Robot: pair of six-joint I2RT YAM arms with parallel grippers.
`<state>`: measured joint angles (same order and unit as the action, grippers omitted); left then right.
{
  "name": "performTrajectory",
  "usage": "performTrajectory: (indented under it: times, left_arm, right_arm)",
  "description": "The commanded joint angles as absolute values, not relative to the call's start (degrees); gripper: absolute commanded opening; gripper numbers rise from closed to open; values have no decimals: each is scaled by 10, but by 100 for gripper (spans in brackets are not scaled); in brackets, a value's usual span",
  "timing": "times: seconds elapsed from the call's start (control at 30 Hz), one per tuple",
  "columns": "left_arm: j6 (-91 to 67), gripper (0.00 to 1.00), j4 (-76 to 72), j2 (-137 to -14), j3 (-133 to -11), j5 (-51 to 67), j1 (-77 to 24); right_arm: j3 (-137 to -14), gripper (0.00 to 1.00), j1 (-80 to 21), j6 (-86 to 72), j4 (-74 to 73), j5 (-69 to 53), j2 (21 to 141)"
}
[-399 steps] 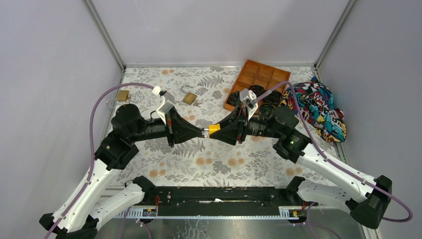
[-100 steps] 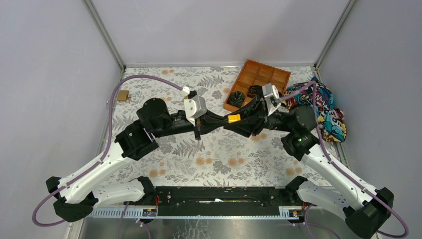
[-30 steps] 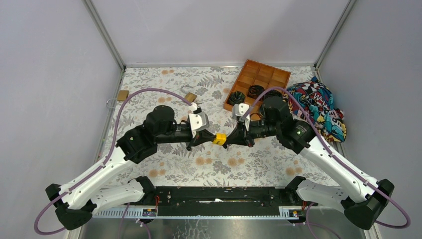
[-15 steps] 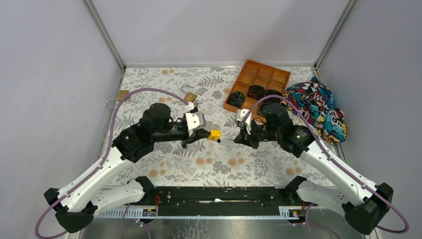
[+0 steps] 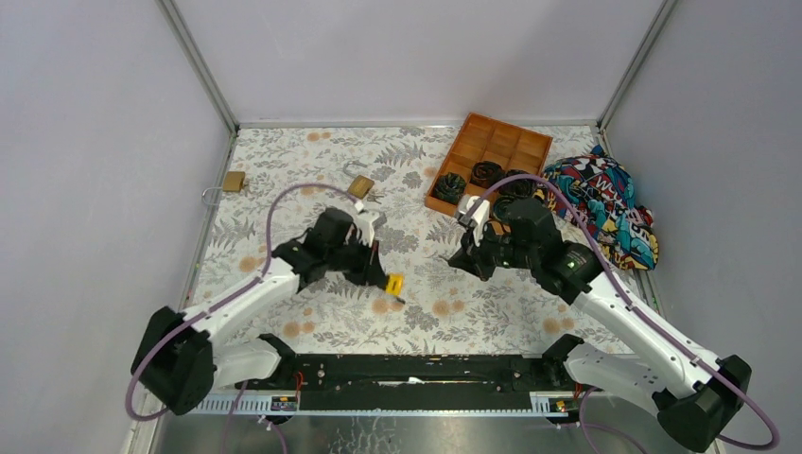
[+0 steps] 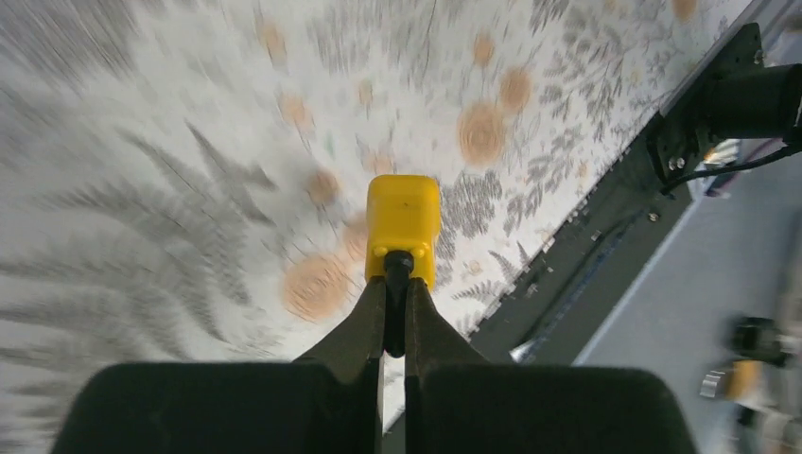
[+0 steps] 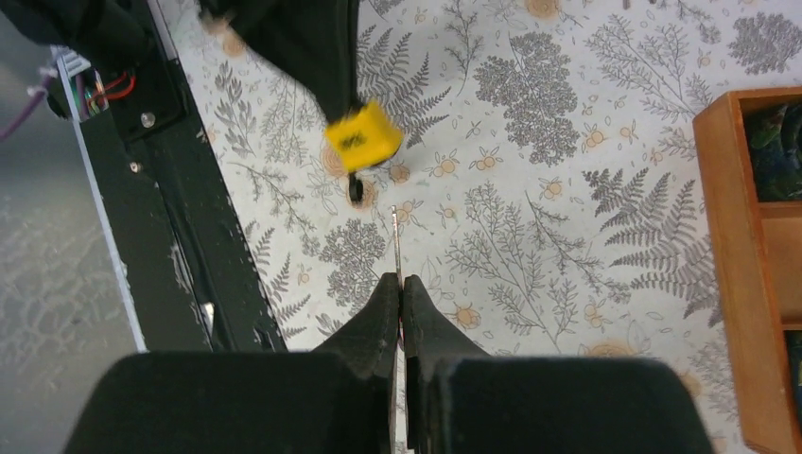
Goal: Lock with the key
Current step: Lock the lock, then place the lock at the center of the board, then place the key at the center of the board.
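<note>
A yellow padlock with a black shackle hangs low over the floral table, left of centre near the front. My left gripper is shut on the shackle; in the left wrist view the padlock juts straight out beyond the left gripper. My right gripper is to the right, apart from the padlock. It is shut on a thin metal key, seen edge-on past the right gripper. The key's tip points toward the padlock with a gap between them.
Two brass padlocks lie at the back, one by the left wall, one near the middle. A wooden compartment tray holding black coils stands back right, beside a colourful cloth. A black rail runs along the near edge.
A second ago the padlock and my right gripper met at mid-table. They have come apart: the left arm swung the padlock down toward the near edge, and the right gripper drew back right.
</note>
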<state>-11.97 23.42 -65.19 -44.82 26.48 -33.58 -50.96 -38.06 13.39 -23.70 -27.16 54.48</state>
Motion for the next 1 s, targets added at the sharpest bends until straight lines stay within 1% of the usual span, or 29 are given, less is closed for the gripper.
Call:
performTrajectory:
  times: [0.0,0.07,0.13,0.17,0.23,0.3,0.33,0.4,0.47,0.57,0.67,0.7,0.77,0.83,0.87,0.93,0.97]
  left_arm:
    - [-351,0,9,-673,-355,349,-340]
    - [-396,0,-59,-701,-324,343,-340]
    - [-422,0,-96,-723,-304,331,-341]
    - [-429,5,-102,-732,-300,319,-340]
    - [-433,31,-93,-743,-304,290,-340]
    - [-432,52,-73,-743,-308,262,-339]
    - [-431,59,-62,-740,-310,248,-336]
    - [-431,69,-36,-731,-310,217,-325]
    - [-423,74,-10,-716,-313,189,-306]
    - [-382,77,48,-683,-335,138,-280]
    - [-331,79,114,-656,-369,56,-257]
    - [-312,80,131,-649,-377,18,-249]
    - [-265,83,150,-638,-392,-29,-232]
    - [-220,89,175,-642,-417,-42,-208]
    - [-195,97,194,-654,-436,-37,-194]
    - [-128,99,244,-697,-497,-32,-169]
    - [-105,99,273,-727,-520,-37,-159]
  right_arm:
    - [-482,0,-377,20,-177,-250,545]
    - [-470,0,-377,-26,-166,-250,558]
    - [-459,0,-378,-64,-158,-255,575]
    - [-451,0,-378,-84,-152,-257,584]
    - [-436,0,-378,-116,-141,-268,607]
    - [-420,0,-380,-145,-130,-274,636]
    - [-412,0,-380,-162,-119,-277,651]
    - [-396,0,-380,-194,-100,-283,684]
    - [-391,0,-380,-211,-89,-284,716]
    - [-399,0,-380,-225,-92,-267,760]
    - [-416,0,-380,-227,-123,-221,800]
    - [-423,3,-380,-226,-138,-208,815]
    - [-438,16,-380,-227,-164,-190,839]
    - [-453,33,-380,-229,-191,-166,853]
    - [-461,41,-380,-228,-207,-150,856]
    - [-479,56,-380,-222,-233,-117,853]
    - [-487,62,-381,-221,-244,-104,848]
